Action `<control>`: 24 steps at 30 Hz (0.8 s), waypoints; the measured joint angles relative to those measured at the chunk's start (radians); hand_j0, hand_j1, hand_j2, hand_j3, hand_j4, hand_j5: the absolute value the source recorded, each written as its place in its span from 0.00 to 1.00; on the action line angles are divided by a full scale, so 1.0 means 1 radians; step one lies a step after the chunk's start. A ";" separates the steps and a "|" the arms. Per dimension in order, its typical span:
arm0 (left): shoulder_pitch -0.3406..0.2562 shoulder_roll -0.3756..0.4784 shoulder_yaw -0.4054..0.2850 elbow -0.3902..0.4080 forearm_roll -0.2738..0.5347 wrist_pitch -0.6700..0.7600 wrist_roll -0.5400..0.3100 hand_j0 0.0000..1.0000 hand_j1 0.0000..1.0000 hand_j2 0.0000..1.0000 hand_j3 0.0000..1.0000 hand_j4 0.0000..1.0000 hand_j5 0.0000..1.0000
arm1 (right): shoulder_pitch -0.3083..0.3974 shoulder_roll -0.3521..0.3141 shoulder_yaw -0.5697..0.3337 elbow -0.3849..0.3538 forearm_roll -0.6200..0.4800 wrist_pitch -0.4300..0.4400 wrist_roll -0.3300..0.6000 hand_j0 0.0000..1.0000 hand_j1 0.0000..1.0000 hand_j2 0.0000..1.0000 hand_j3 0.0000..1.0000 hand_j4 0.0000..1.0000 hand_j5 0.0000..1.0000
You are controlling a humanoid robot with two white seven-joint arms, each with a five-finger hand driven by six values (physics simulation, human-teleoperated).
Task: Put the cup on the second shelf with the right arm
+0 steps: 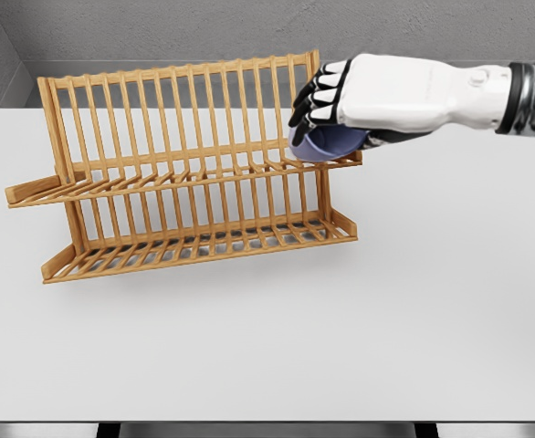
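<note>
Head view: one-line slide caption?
Right hand holds blue cup at the right end of the wooden rack's upper shelf.

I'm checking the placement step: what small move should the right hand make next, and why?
Probably shift the cup a little left and lower it onto the shelf before letting go. The right hand holds the blue cup at the right end of the rack's upper shelf, and it still looks held above the slats, too far right.

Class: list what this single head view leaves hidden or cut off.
- Cup: most of it, covered by the right hand.
- Whether the cup touches the upper shelf: masked by hand and rack slats.
- Right arm beyond the forearm: cut by the right edge.
- Left arm: outside the view.
</note>
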 measured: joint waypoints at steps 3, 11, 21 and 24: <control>0.000 0.000 0.000 0.000 0.000 0.000 0.000 1.00 1.00 1.00 1.00 1.00 1.00 | 0.000 0.004 0.012 0.001 0.010 0.000 -0.001 0.69 0.69 0.69 0.69 0.69 0.69; 0.000 0.000 0.000 0.000 0.000 0.000 0.000 1.00 1.00 1.00 1.00 1.00 1.00 | 0.000 -0.003 -0.058 -0.001 0.011 -0.001 0.001 1.00 1.00 1.00 1.00 1.00 1.00; 0.000 0.000 0.000 0.000 0.000 0.000 0.000 1.00 1.00 1.00 1.00 1.00 1.00 | 0.491 -0.070 -0.446 0.145 0.008 -0.001 0.001 1.00 1.00 1.00 1.00 1.00 1.00; 0.000 0.000 0.000 0.000 0.000 0.000 0.000 1.00 1.00 1.00 1.00 1.00 1.00 | 0.580 0.016 -0.516 0.172 0.015 -0.002 0.002 1.00 1.00 1.00 1.00 1.00 1.00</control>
